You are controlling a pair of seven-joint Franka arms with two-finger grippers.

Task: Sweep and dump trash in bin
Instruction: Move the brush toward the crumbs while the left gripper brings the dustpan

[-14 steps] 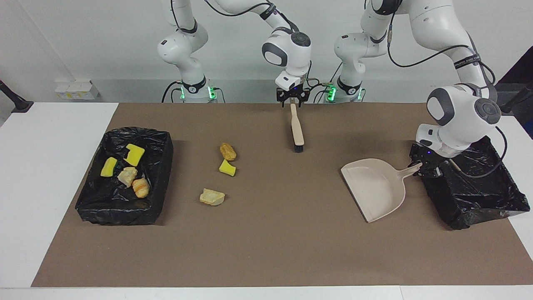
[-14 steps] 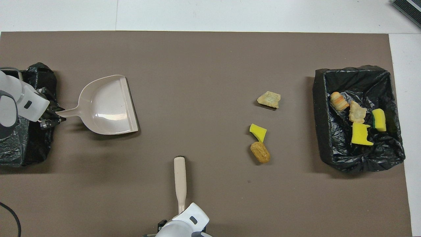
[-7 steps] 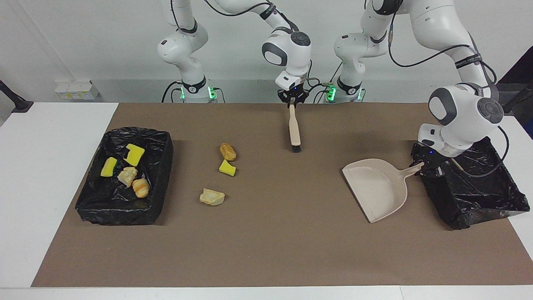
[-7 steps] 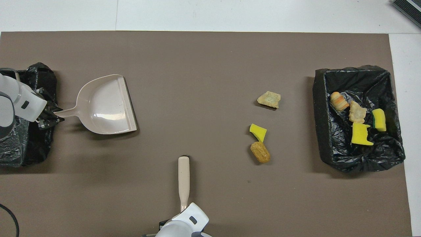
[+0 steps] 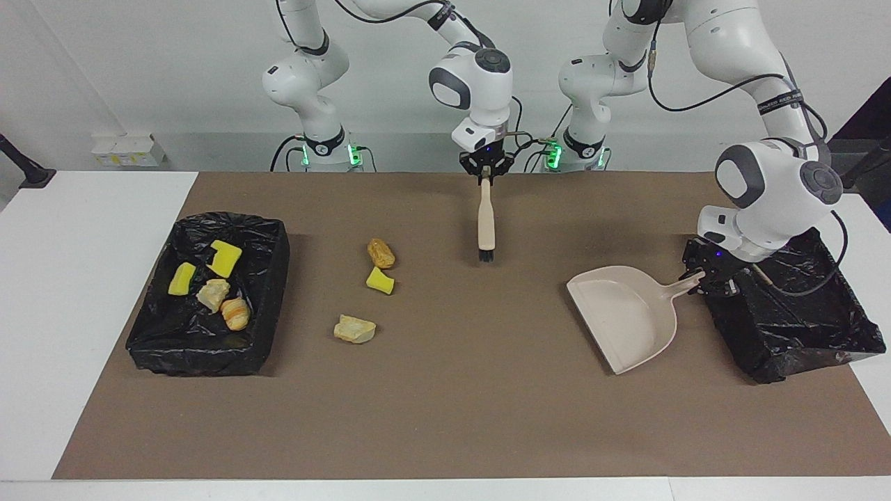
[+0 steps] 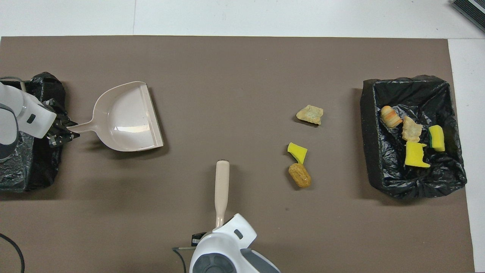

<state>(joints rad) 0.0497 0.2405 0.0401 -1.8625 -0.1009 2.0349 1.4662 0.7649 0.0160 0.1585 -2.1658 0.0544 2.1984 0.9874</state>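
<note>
Trash on mat, more in bin

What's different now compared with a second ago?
The right gripper closed on the brush handle and moved it a little. The left gripper, already holding the dustpan, shifted it slightly. The three scraps on the mat and the four in the bin did not move.

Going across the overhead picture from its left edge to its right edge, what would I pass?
Black-lined bin under the left tool → dustpan → brush → three loose scraps → black-lined bin holding four scraps.
</note>
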